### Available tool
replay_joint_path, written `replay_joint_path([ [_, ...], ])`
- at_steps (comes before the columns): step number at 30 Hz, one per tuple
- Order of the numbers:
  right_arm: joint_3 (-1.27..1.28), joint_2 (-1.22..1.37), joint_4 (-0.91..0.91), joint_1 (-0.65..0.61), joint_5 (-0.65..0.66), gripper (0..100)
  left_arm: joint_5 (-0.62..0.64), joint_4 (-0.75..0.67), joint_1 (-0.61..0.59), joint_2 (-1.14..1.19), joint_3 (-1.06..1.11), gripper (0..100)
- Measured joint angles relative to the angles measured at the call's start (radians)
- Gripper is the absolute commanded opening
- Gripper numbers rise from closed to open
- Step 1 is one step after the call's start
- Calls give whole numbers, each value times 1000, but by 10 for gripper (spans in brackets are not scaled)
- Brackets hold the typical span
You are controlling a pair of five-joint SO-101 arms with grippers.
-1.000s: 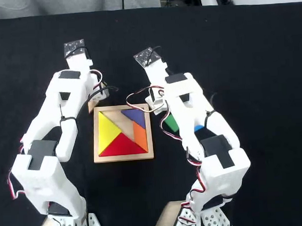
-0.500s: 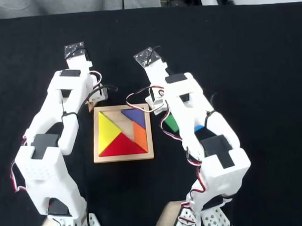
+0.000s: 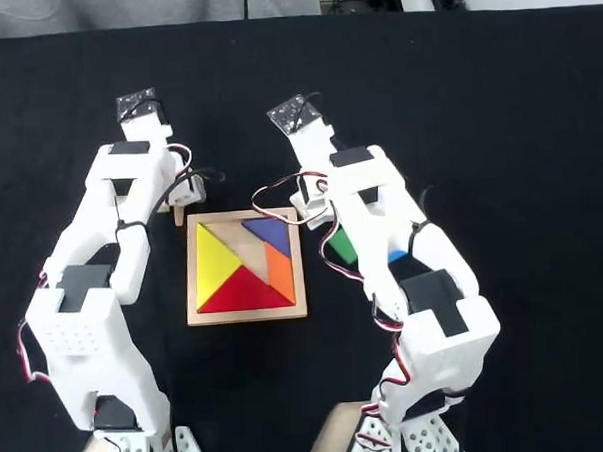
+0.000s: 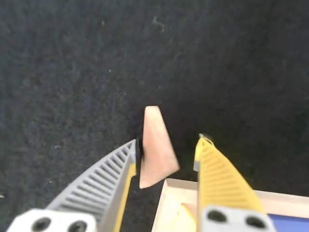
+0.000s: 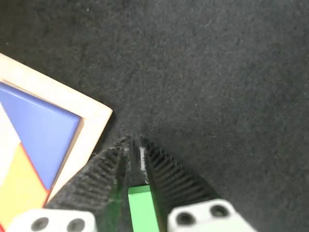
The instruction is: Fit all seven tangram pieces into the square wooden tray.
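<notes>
Tabletop: black cloth, carries both arms and all the pieces.
Tray: square, light wood, flat btwn the two arms.
In tray: yellow triangle on the L side, red triangle along the near edge, orange piece on the R side, blue piece at the far R corner. Bare wood strip runs across the middle to the far edge.
L pincer: open, just outside the tray's far L corner, tips down near the cloth.
Tan piece: stands on edge btwn the L pincer's fingers, against the grey finger, w/ a dark gap to the yellow finger. It is off the tray, right by the rim.
R pincer: closed, empty, tips almost meeting, near the tray's blue corner.
Green piece: on the cloth by the black ribbed fingers; from above it shows under the R arm, just beside the tray's R edge.
Light blue piece: on the cloth, mostly hidden under the R arm, apart from the tray.
</notes>
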Motion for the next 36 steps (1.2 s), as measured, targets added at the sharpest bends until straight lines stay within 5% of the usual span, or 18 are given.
replay_joint_path([
  [13,0,0,0,0,0,11,3,9,-98,0,-12,198],
  [29,0,0,0,0,0,11,11,72,-69,-84,21,198],
  [36,0,0,0,0,0,11,75,-121,-15,-184,163,198],
])
